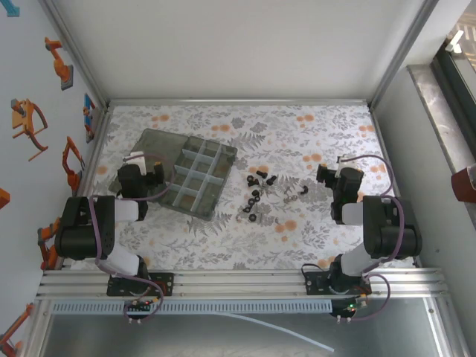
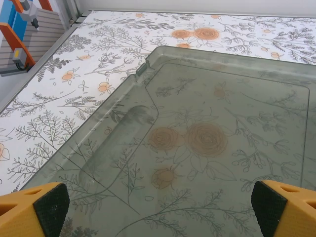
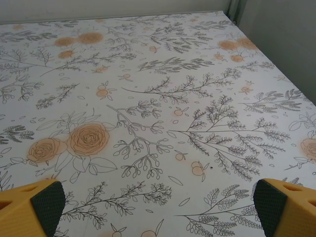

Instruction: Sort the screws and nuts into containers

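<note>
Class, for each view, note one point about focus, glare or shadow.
Top external: even light, faint shadows; the screws and nuts are tiny dark specks, hard to tell apart. Left wrist: the smoky lid lets the tablecloth's flowers show through. Right wrist: the tablecloth is sharp, evenly lit, without glare.

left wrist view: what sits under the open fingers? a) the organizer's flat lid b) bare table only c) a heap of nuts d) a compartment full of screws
a: the smoky translucent lid spreads beneath the left gripper, with the floral cloth showing through it and nothing lying on it.
</note>
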